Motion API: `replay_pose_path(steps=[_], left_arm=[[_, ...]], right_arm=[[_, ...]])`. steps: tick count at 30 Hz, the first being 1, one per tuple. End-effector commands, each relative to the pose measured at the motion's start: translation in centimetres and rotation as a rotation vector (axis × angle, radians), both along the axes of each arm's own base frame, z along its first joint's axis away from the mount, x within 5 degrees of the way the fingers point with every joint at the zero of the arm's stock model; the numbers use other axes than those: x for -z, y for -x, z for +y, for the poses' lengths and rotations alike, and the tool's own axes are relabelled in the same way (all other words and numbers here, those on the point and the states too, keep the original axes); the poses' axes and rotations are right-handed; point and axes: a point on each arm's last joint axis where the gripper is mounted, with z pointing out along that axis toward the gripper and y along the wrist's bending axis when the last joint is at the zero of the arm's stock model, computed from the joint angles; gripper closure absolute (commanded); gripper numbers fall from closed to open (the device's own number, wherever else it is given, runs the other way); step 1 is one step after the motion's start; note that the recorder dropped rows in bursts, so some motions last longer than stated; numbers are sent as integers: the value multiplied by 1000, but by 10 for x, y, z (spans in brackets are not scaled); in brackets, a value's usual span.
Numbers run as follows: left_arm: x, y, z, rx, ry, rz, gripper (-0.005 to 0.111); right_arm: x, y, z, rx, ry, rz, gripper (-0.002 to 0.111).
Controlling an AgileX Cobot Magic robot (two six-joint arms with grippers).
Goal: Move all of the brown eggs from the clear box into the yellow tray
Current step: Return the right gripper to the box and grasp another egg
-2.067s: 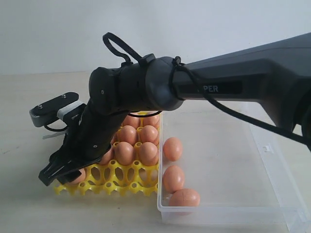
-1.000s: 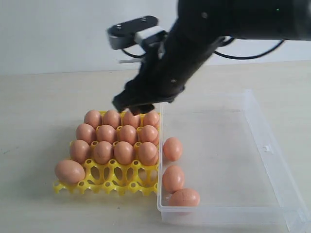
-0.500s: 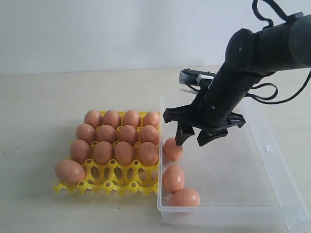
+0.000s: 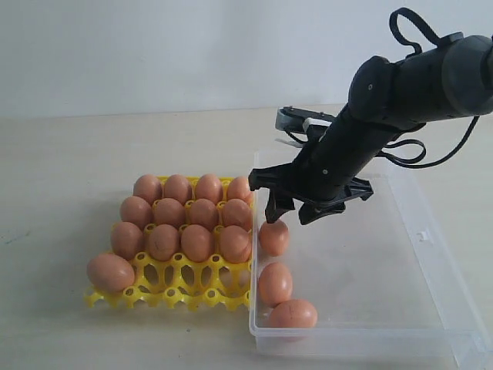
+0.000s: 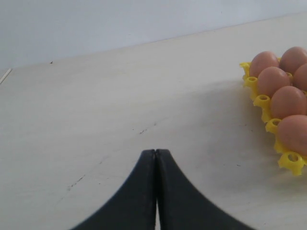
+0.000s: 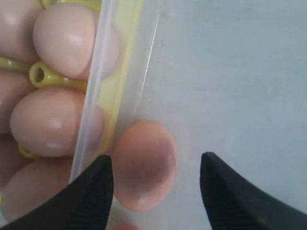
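The yellow tray [image 4: 192, 284] holds several brown eggs [image 4: 196, 240]; one egg [image 4: 110, 271] lies in its near left corner cup. The clear box [image 4: 420, 231] keeps three eggs along its wall beside the tray: the far one [image 4: 273, 237], a middle one [image 4: 275, 283] and a near one [image 4: 293, 314]. My right gripper [image 4: 293, 216] hangs open just above the far egg [image 6: 144, 165], with its fingers [image 6: 93, 191] either side of the egg and apart from it. My left gripper [image 5: 156, 153] is shut and empty over bare table, beside the tray [image 5: 263, 100].
The box wall [image 6: 103, 86] runs close by one right finger, with tray eggs [image 6: 64, 40] right behind it. The box floor [image 4: 362, 262] to the right of the three eggs holds nothing. Light wooden tabletop [image 5: 120, 105] surrounds the tray.
The right gripper left an egg in the tray's near left cup, rose, swung right over the box and came down open over the far egg; lately it shifted slightly left.
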Motion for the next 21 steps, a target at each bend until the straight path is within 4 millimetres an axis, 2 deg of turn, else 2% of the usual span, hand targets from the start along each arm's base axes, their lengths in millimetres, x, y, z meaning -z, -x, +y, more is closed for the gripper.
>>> replay_pose_path(steps=[1, 8, 18, 21], left_arm=[[-2, 0, 0, -1, 6, -12, 107], [-2, 0, 0, -1, 6, -12, 107], [-2, 0, 0, -1, 6, -12, 107], [-2, 0, 0, -1, 6, -12, 107]], right_arm=[[8, -2, 4, -30, 7, -10, 55], [20, -3, 11, -45, 6, -24, 55], [38, -5, 12, -49, 21, -11, 55], [38, -7, 11, -52, 29, -37, 61]])
